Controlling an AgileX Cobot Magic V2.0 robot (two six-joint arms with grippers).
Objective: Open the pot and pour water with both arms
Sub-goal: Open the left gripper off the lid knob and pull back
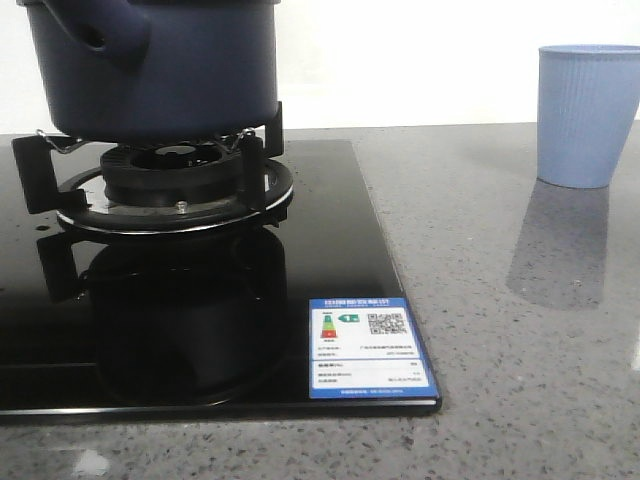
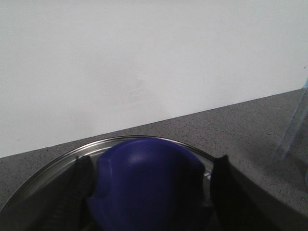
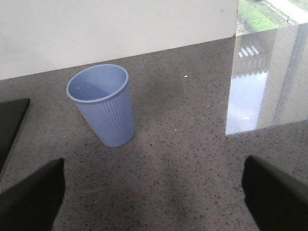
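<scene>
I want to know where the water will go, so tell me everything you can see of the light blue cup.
The cup is light blue, plastic-looking, with fine vertical ribs on its wall and a smooth rim. It tapers toward the base, stands upright on the grey speckled counter, right of the black stove top, and looks empty. Nothing touches it; the right gripper is open and apart from it.

The pot (image 1: pixel 160 65), round and dark navy, sits upright on the burner's black supports (its top cut off by the frame), its stubby holed handle facing forward-left.
</scene>
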